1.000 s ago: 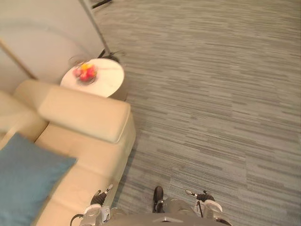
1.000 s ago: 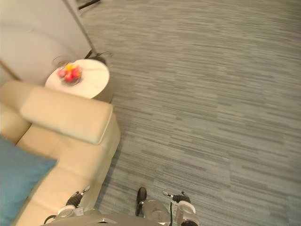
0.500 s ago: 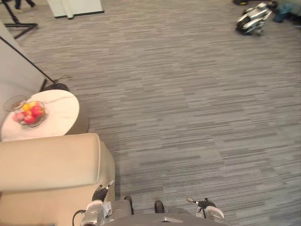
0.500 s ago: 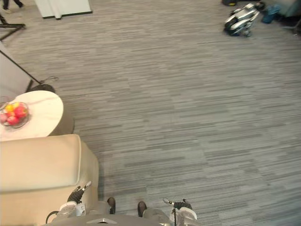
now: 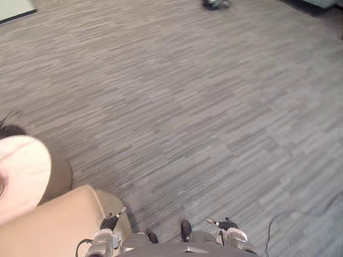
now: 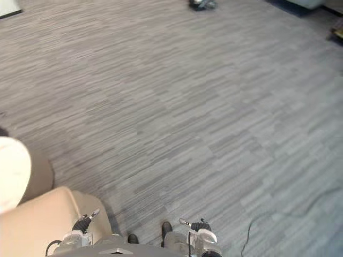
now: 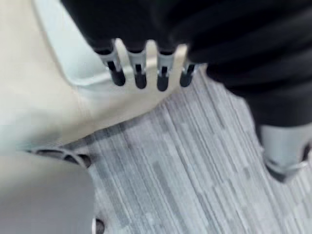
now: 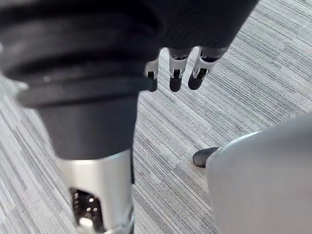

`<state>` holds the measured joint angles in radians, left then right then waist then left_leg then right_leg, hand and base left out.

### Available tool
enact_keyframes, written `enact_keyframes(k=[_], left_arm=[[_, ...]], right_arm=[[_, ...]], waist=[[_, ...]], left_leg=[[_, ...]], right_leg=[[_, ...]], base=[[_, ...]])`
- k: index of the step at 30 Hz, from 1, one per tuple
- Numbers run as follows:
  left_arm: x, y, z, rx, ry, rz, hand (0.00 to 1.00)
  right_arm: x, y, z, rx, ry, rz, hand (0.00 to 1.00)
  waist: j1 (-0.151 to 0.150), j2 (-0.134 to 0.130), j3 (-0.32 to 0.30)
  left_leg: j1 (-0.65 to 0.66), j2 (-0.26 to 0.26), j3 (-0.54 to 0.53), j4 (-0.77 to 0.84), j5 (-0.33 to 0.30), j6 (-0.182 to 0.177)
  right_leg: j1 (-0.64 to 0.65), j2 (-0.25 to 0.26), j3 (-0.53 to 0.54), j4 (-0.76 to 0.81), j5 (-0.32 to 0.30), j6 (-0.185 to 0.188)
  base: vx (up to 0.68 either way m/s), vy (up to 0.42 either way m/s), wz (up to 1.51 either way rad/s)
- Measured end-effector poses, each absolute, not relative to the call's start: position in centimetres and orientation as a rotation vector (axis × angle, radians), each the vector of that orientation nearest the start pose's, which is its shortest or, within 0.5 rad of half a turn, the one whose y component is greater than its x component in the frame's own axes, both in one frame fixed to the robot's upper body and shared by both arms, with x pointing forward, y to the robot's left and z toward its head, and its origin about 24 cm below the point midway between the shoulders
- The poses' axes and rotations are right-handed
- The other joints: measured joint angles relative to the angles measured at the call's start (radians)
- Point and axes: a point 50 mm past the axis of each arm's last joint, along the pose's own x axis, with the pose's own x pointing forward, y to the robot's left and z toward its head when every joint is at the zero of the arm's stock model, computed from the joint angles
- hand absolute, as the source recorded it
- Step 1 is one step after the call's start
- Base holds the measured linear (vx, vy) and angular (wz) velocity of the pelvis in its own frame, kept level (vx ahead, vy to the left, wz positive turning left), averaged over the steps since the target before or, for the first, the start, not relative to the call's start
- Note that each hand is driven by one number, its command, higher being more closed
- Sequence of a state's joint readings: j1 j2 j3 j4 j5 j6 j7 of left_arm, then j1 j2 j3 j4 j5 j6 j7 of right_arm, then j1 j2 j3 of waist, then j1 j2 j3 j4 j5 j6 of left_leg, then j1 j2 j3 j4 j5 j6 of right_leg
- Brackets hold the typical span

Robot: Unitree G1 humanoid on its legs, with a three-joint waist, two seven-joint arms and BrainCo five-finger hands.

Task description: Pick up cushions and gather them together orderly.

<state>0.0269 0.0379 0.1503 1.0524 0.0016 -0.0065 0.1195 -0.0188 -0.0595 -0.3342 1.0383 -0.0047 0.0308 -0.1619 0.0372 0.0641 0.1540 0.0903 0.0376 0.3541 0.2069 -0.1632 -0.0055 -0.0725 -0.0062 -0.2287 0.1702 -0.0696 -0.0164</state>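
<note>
A beige sofa armrest (image 5: 53, 227) fills the lower left corner of the eye views. My left hand (image 7: 141, 73) hangs beside that beige sofa (image 7: 44, 102), its fingers straight and holding nothing. My right hand (image 8: 175, 75) hangs over the grey carpet (image 8: 234, 92), fingers relaxed and empty.
A round white side table (image 5: 21, 171) stands just beyond the armrest at the left edge, with a dark stand base (image 5: 8, 130) behind it. Grey striped carpet (image 5: 203, 107) stretches ahead and to the right. A small dark object (image 5: 214, 4) lies far off at the top.
The camera has swung to the right: the blue cushion, most of the sofa and the fruit bowl have slid out at the left. Both hands hang as before.
</note>
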Motion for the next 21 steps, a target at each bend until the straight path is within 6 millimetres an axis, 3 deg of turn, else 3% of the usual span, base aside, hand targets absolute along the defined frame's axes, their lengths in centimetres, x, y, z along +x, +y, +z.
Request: enact_keyframes(k=[2,3,5,6,8,10,11,12,14,18,21], left_arm=[[11.5,18.7,-15.8,0.022,1.070,0.261,0.00],[11.7,17.9,-15.8,0.019,1.068,0.236,0.00],[11.8,17.3,-15.8,0.013,1.066,0.219,0.00],[11.6,16.8,-16.0,0.001,1.081,0.211,0.00],[11.1,17.0,-16.1,0.004,1.095,0.216,0.00],[11.2,17.2,-16.1,0.005,1.093,0.220,0.00],[11.7,17.5,-15.9,0.005,1.073,0.228,0.00],[11.9,17.6,-15.8,0.004,1.066,0.232,0.00],[12.1,17.4,-15.7,-0.015,1.053,0.242,0.00],[12.3,17.2,-15.6,-0.033,1.037,0.236,0.00],[12.5,17.4,-15.4,-0.038,1.019,0.247,0.00]], right_arm=[[12.3,-22.0,-15.1,0.033,1.047,-0.473,0.00],[12.1,-22.4,-15.0,0.026,1.047,-0.482,0.00],[12.0,-22.6,-15.0,0.024,1.047,-0.486,0.00],[11.7,-23.2,-15.0,0.012,1.053,-0.498,0.00],[11.4,-23.4,-15.0,0.028,1.061,-0.520,0.00],[11.4,-23.3,-15.1,0.034,1.059,-0.521,0.00],[11.4,-23.1,-15.1,0.046,1.058,-0.521,0.00],[11.4,-23.1,-15.1,0.045,1.060,-0.521,0.00],[11.4,-23.5,-15.0,0.036,1.056,-0.528,0.00],[11.4,-24.0,-14.9,0.027,1.052,-0.557,0.00],[11.5,-24.0,-14.8,0.031,1.048,-0.559,0.00]], waist=[[-0.007,-0.001,-0.002],[-0.015,0.016,-0.012],[-0.014,0.016,-0.011],[-0.016,0.034,-0.022],[-0.025,0.035,-0.018],[-0.025,0.026,-0.013],[-0.015,0.011,0.000],[-0.011,0.009,0.002],[-0.001,0.022,0.020],[0.004,0.027,0.033],[0.009,0.030,0.034]], left_leg=[[0.024,-0.015,0.024,0.012,-0.009,0.008],[0.022,-0.016,0.028,0.029,-0.018,0.003],[0.009,-0.012,0.027,0.035,-0.028,-0.001],[0.021,-0.004,0.013,-0.013,-0.036,-0.014],[0.029,0.037,-0.001,0.001,-0.035,-0.048],[-0.008,0.062,0.013,0.126,-0.057,-0.053],[-0.069,0.096,0.031,0.290,-0.064,-0.052],[-0.092,0.108,0.030,0.345,-0.062,-0.050],[-0.158,0.116,-0.029,0.453,-0.124,-0.025],[-0.210,0.069,-0.075,0.337,-0.162,-0.031],[-0.250,0.057,-0.117,0.140,-0.101,-0.053]], right_leg=[[-0.001,-0.043,-0.167,0.026,-0.040,-0.036],[0.006,-0.036,-0.162,0.020,-0.042,-0.042],[0.007,-0.028,-0.139,0.004,-0.033,-0.045],[0.010,-0.011,-0.114,-0.017,-0.027,-0.049],[0.038,0.016,-0.095,-0.034,-0.028,-0.049],[0.044,0.022,-0.071,-0.042,-0.031,-0.045],[0.050,0.028,-0.038,-0.050,-0.033,-0.043],[0.051,0.032,-0.026,-0.051,-0.033,-0.043],[0.064,0.050,0.042,-0.053,-0.044,-0.052],[0.081,0.030,0.142,-0.055,-0.044,-0.052],[0.080,0.013,0.220,-0.062,-0.059,-0.027]], base=[[0.05,-0.158,-0.86],[0.06,-0.141,-0.69],[0.09,-0.071,-0.53],[0.09,-0.060,-0.48],[0.07,-0.054,-0.37],[0.00,-0.012,-0.32],[-0.04,0.014,-0.41],[-0.02,0.047,-0.70],[0.04,0.106,-0.78],[0.04,0.132,-0.78],[0.08,0.199,-0.99]])
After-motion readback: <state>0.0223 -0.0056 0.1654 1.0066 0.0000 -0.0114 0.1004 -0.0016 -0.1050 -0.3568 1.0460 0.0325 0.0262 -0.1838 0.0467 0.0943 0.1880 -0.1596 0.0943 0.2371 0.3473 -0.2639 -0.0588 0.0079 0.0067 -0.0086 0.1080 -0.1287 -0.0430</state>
